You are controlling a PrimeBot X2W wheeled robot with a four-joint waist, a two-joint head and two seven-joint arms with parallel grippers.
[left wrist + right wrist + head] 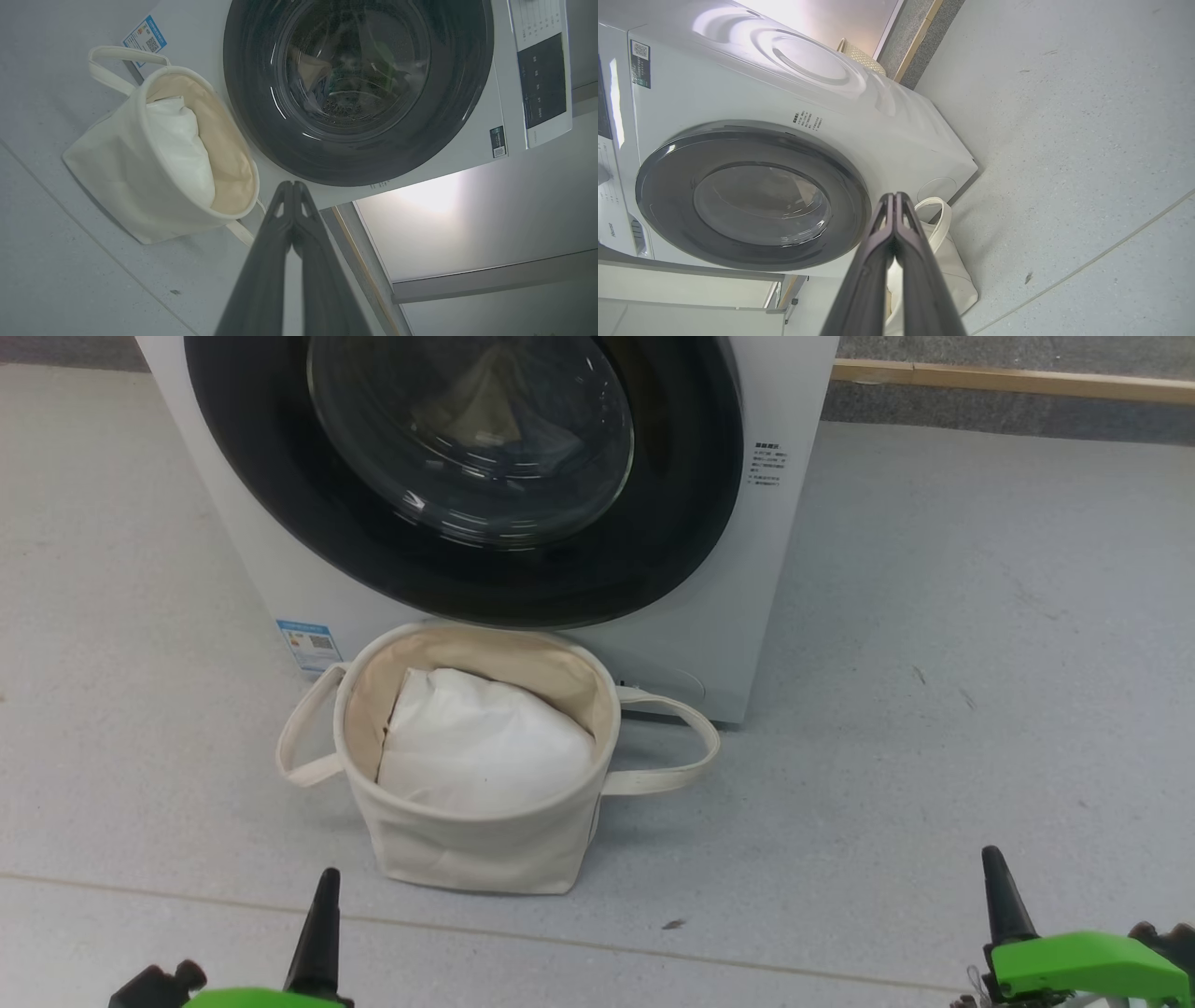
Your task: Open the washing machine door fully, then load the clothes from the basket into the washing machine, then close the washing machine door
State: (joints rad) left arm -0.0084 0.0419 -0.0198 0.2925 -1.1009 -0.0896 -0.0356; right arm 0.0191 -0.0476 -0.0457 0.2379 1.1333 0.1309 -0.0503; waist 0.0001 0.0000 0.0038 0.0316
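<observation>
The white washing machine (719, 616) stands ahead with its round glossy black door (467, 574) closed flat against the front. Through the glass in the left wrist view I make out beige and green fabric, the clothes (310, 77), lying in the drum. Right before the machine, the cream canvas basket (467, 849) sits on the floor and holds a plain white pillow-like bundle (485, 747). My left gripper (325, 887) is low at the left, shut and empty, short of the basket. At the lower right my right gripper (994, 868) is also shut with nothing in it.
Open grey floor lies to the right of the machine and between the basket and my grippers. A wooden strip (1008, 378) runs along the wall at the back right. The basket's loop handles (672, 747) stick out to both sides. The machine's control panel (542, 79) is above the door.
</observation>
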